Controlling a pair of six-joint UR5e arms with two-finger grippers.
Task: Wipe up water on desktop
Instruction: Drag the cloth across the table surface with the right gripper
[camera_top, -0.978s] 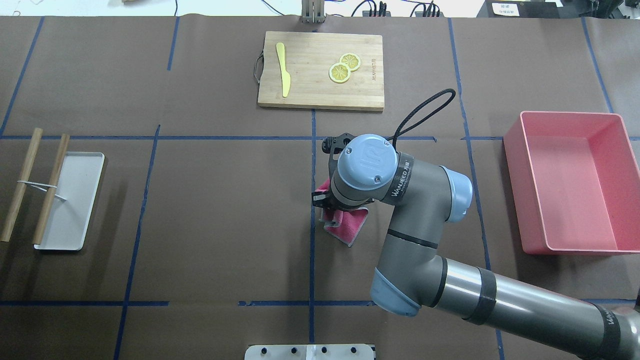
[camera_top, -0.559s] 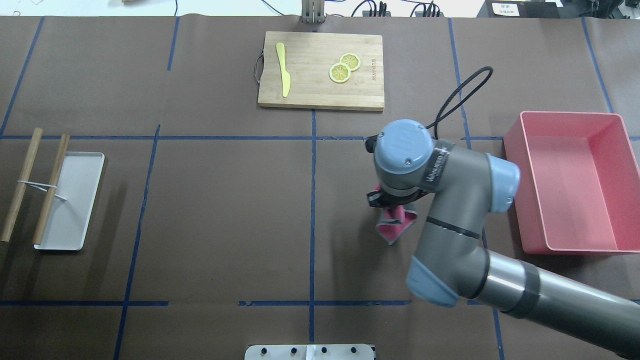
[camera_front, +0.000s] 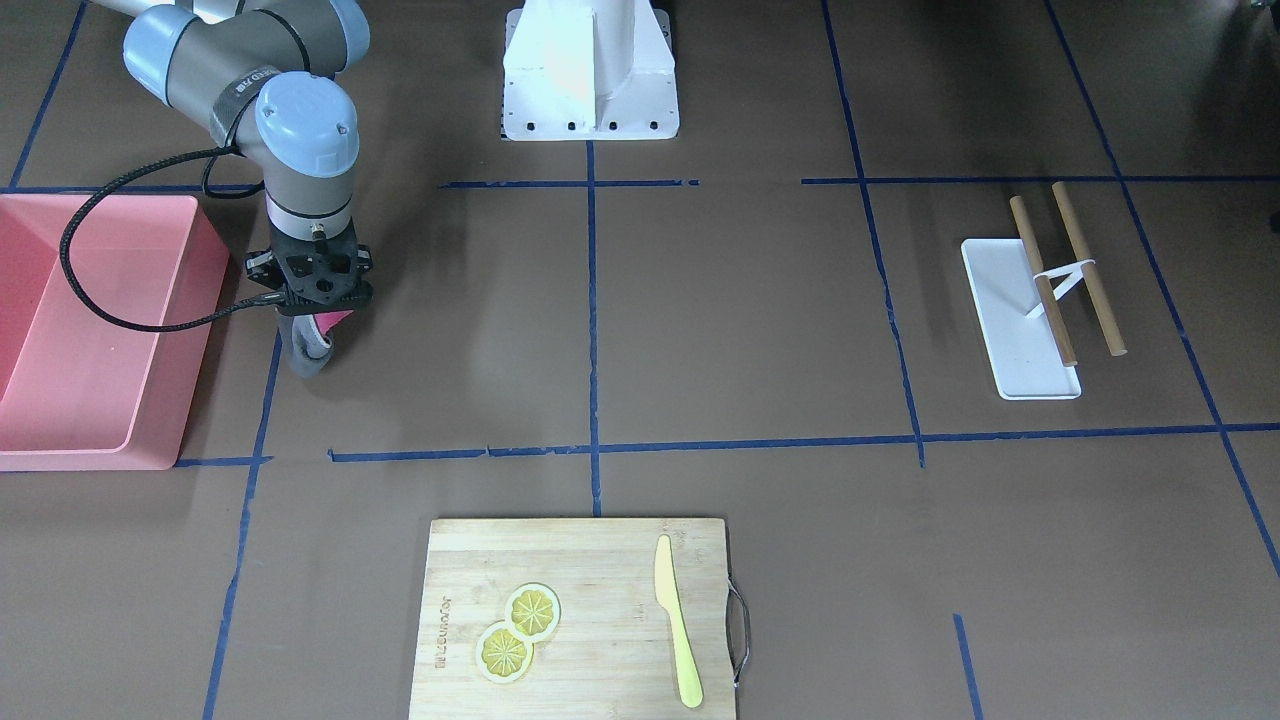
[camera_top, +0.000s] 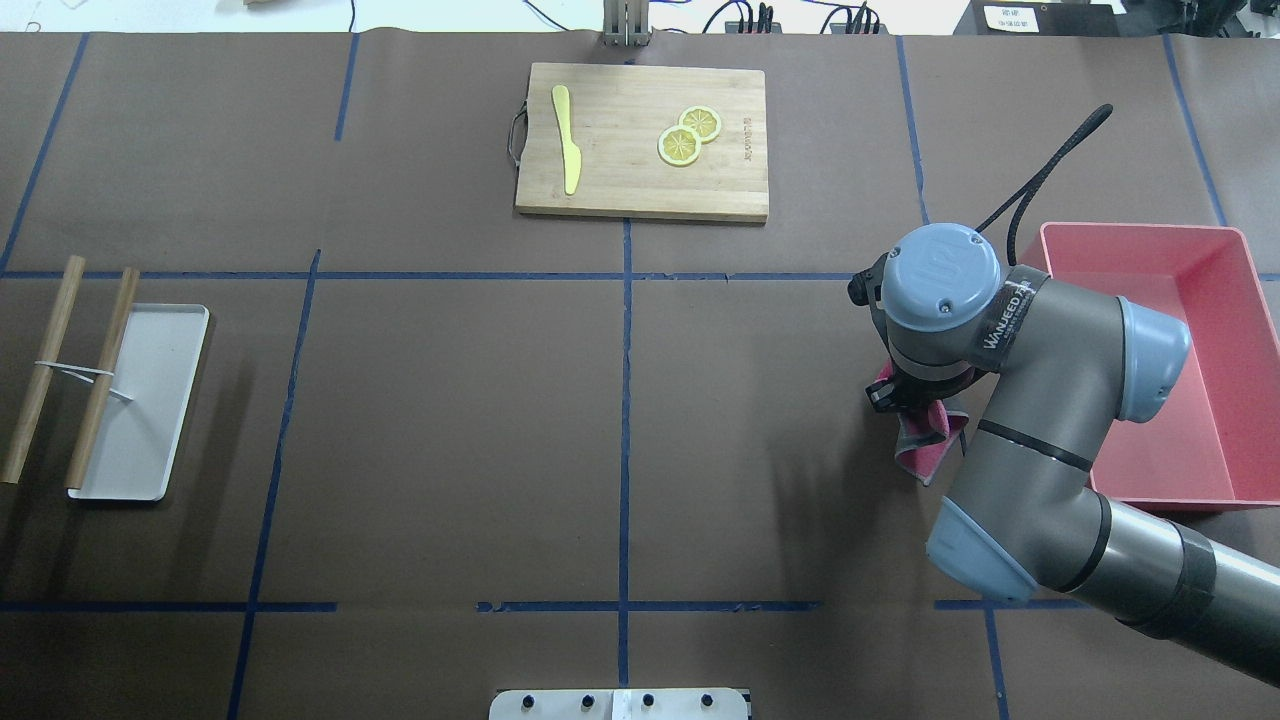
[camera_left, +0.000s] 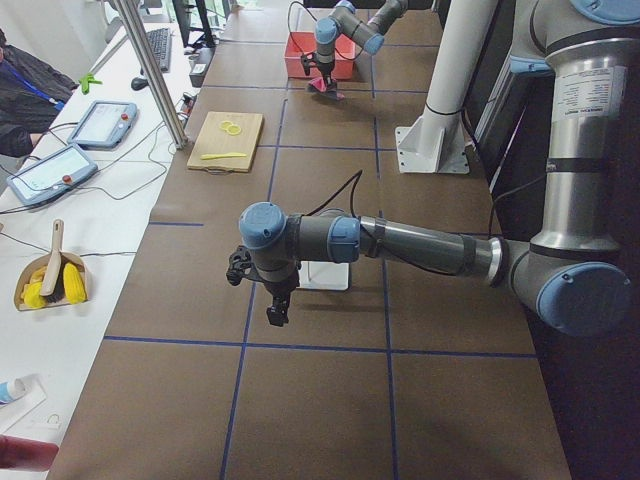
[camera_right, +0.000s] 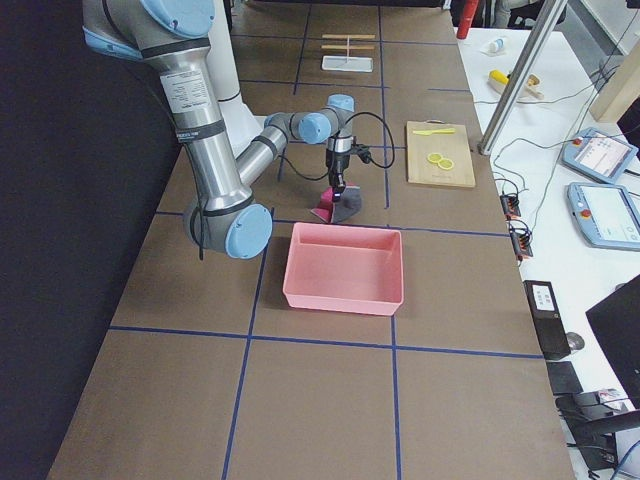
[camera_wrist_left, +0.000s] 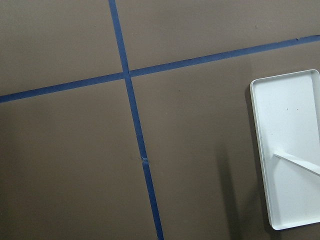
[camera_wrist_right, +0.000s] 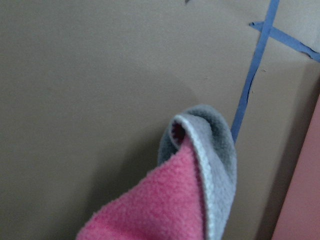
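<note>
The desktop (camera_top: 450, 420) is dark brown with blue tape lines; I see no water on it. My right gripper (camera_top: 915, 398) is shut on a pink and grey cloth (camera_top: 927, 447), which hangs folded below it. It stands just left of the pink bin in the overhead view. The gripper (camera_front: 315, 300) and the cloth (camera_front: 310, 348) also show in the front view, and the cloth shows in the lower middle of the right wrist view (camera_wrist_right: 200, 190). I cannot tell whether the cloth's lower end touches the desktop. My left gripper (camera_left: 275, 312) shows only in the exterior left view, empty, and I cannot tell whether it is open or closed.
An empty pink bin (camera_top: 1140, 232) stands at the right. A bamboo cutting board (camera_top: 640, 180) with a yellow knife (camera_top: 567, 140) and lemon slices (camera_top: 688, 135) lies at the back. A white tray (camera_top: 150, 420) with two tied sticks (camera_top: 42, 370) lies far left.
My right gripper has moved right, from the table's centre line to beside the pink bin, carrying the cloth with it.
</note>
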